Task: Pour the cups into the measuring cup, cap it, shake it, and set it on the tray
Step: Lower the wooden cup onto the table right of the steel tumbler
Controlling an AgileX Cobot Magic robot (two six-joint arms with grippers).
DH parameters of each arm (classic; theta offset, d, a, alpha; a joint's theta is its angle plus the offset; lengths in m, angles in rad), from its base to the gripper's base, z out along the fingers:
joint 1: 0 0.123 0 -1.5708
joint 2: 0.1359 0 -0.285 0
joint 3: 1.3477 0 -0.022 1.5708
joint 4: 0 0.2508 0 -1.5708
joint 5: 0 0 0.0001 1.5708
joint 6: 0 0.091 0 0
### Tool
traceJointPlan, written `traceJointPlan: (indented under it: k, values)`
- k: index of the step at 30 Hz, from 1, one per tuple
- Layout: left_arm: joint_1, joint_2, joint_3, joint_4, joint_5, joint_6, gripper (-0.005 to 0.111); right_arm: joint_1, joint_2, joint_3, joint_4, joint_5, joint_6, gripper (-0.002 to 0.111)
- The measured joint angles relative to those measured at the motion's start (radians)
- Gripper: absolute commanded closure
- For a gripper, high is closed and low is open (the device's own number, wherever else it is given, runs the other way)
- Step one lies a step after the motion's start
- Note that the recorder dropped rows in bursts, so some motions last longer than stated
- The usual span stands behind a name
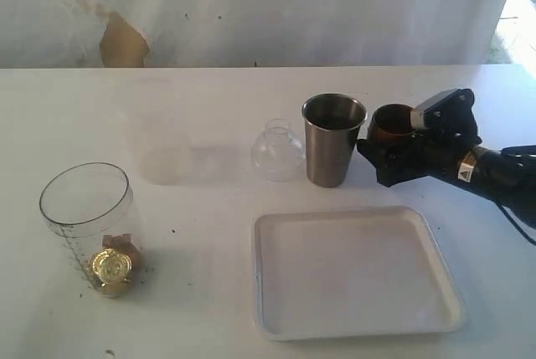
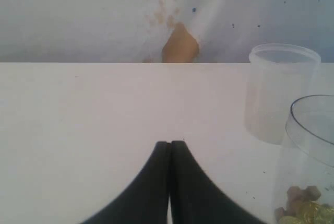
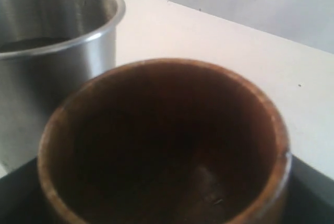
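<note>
Nearest the front of the white tabletop (image 1: 209,292) lies the shallow white tray (image 1: 435,309), bare. Well apart on the left stands the measuring cup (image 1: 84,208), upright and uncapped, with gold pieces (image 1: 110,269) heaped at its bottom. The left fingers (image 2: 151,187) are pressed flat together with nothing between them, just beside that cylinder. Farther back, a clear domed lid (image 1: 278,151) sits next to the steel tumbler (image 1: 333,146), which stands upright beyond the tray's far edge. Close beside the tumbler on the right is the wooden cup (image 1: 392,123), upright, with the right fingers (image 1: 378,158) clasped around its wall. A faint translucent tub (image 2: 282,93) stands farther left, and a white wall (image 1: 268,7) with a brown patch (image 1: 123,43) is behind everything.
</note>
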State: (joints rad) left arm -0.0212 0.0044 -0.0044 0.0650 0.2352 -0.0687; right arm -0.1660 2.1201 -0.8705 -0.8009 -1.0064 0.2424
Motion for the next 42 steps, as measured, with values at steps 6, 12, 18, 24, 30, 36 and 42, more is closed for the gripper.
traceJointPlan:
  k: [6,12,18,24,30,36,42]
  values:
    - [0.0,0.0,0.0,0.0,0.0,0.0,0.107,0.019,0.0,0.0,0.02,-0.002,0.0,0.108]
    - [0.0,0.0,0.0,0.0,0.0,0.0,0.107,0.019,0.0,0.0,0.109,0.021,-0.016,0.108]
    - [0.0,0.0,0.0,0.0,0.0,0.0,0.107,0.019,0.0,0.0,0.199,0.088,-0.022,0.108]
    - [0.0,0.0,0.0,0.0,0.0,0.0,0.107,0.019,0.015,0.0,0.255,0.107,-0.026,0.108]
    - [0.0,0.0,0.0,0.0,0.0,0.0,0.107,0.019,0.074,-0.029,0.265,0.081,-0.027,0.108]
    - [0.0,0.0,0.0,0.0,0.0,0.0,0.107,0.021,0.074,-0.06,0.158,0.072,-0.029,0.094]
    - [0.0,0.0,0.0,0.0,0.0,0.0,0.107,0.025,0.08,-0.069,0.146,0.136,-0.027,0.031]
